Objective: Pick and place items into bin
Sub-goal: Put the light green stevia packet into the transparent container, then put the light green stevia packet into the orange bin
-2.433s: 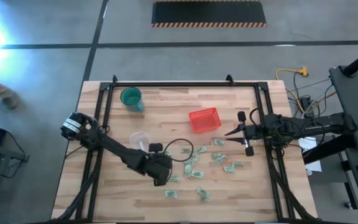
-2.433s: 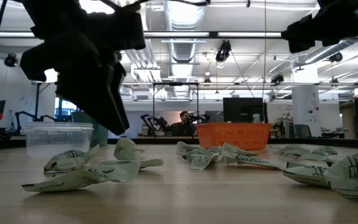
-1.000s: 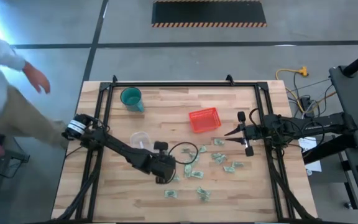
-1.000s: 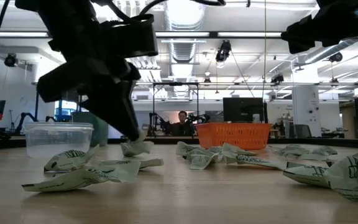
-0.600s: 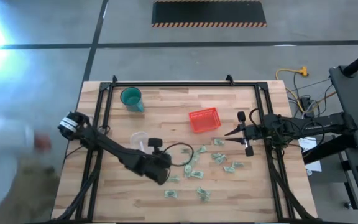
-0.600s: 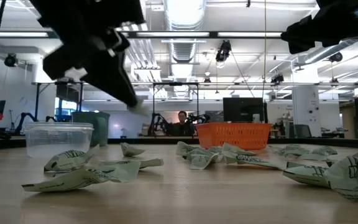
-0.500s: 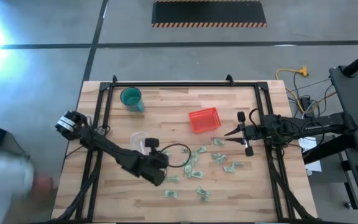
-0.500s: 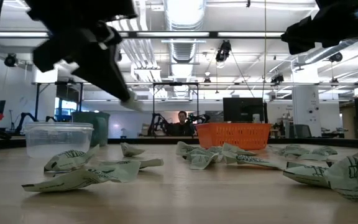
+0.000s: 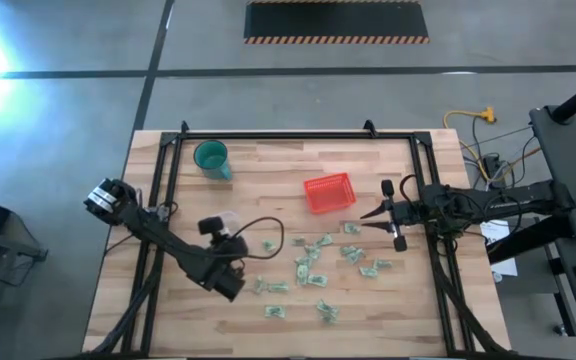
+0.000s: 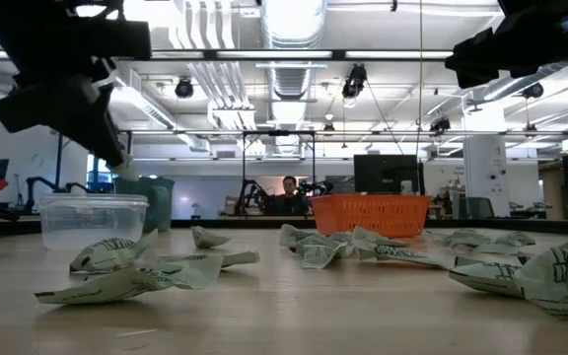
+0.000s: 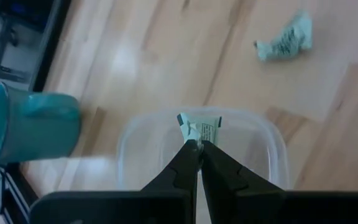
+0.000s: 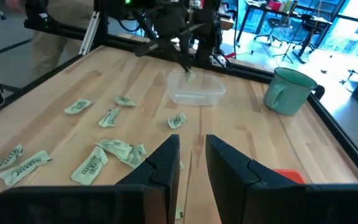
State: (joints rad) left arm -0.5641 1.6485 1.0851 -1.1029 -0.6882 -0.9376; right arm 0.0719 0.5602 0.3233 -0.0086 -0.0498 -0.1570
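Several small pale green and white items lie scattered on the wooden table near the middle and right. The red bin stands beyond them toward the far edge. My left gripper hangs over a clear plastic tub, shut on one small item. From the right wrist view this gripper shows above the tub. My right gripper waits above the table, to the right of the bin, its fingers a little apart with nothing between them. My left gripper pinches one end of the small item between its two fingertips. The rest of the piece sticks out past the tips. The fingers slant down toward the table's right. The item is lifted clear, over the clear tub.
A teal cup stands at the far left, beyond the clear tub. A black frame rims the table. Bare wood lies along the near edge and at the far middle.
My left gripper has risen from the scattered items with one small piece pinched in it, lifting it clear of the table. It has swung toward the table's left and far edges and now hangs over the clear tub.
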